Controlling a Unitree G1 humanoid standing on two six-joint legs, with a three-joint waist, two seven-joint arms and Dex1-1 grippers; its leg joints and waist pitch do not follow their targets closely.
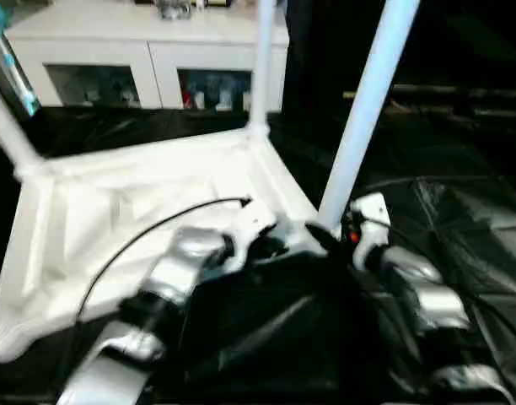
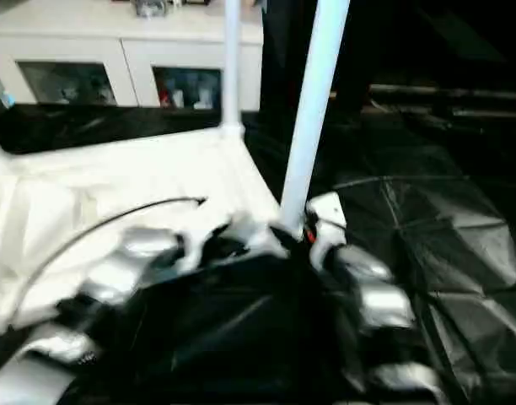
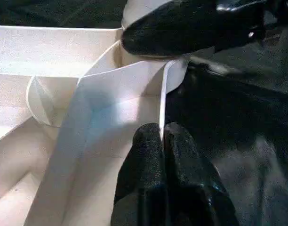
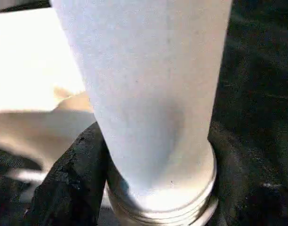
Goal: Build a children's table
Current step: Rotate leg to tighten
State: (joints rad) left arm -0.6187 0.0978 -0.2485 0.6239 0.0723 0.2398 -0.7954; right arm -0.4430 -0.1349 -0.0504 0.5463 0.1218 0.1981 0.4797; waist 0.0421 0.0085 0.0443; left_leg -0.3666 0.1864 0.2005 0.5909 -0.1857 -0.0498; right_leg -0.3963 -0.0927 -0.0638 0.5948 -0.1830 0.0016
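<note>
While left claw pinches tabletop, right claw clasps leg.

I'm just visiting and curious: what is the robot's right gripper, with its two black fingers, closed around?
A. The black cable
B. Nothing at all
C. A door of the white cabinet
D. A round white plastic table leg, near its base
D: in the right wrist view the right gripper has its black fingers on either side of the round white plastic leg, just above its ringed base.
</note>
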